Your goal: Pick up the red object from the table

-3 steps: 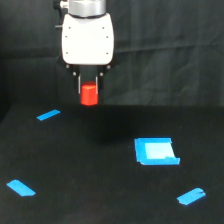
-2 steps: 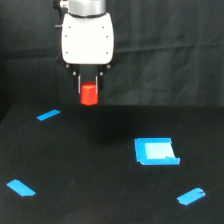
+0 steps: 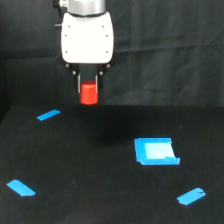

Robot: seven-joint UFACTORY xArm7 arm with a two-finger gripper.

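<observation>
The red object (image 3: pixel 89 94) is a small red-orange stubby block held between my gripper's fingers. My gripper (image 3: pixel 89 93), under a white housing, is shut on it and holds it in the air above the far part of the black table (image 3: pixel 100 190), in the upper middle of the exterior view. Almost the whole front of the block shows between and below the fingers. A faint shadow lies on the table beneath it.
A blue square piece (image 3: pixel 156 151) lies on the table at the exterior view's right. Blue tape strips lie at the far left (image 3: pixel 48 115), near left (image 3: pixel 21 188) and near right (image 3: pixel 191 196). A black cloth backdrop (image 3: pixel 170 50) hangs behind.
The gripper with the red object has risen slightly; its hold is unchanged. The blue piece and tape strips have not moved.
</observation>
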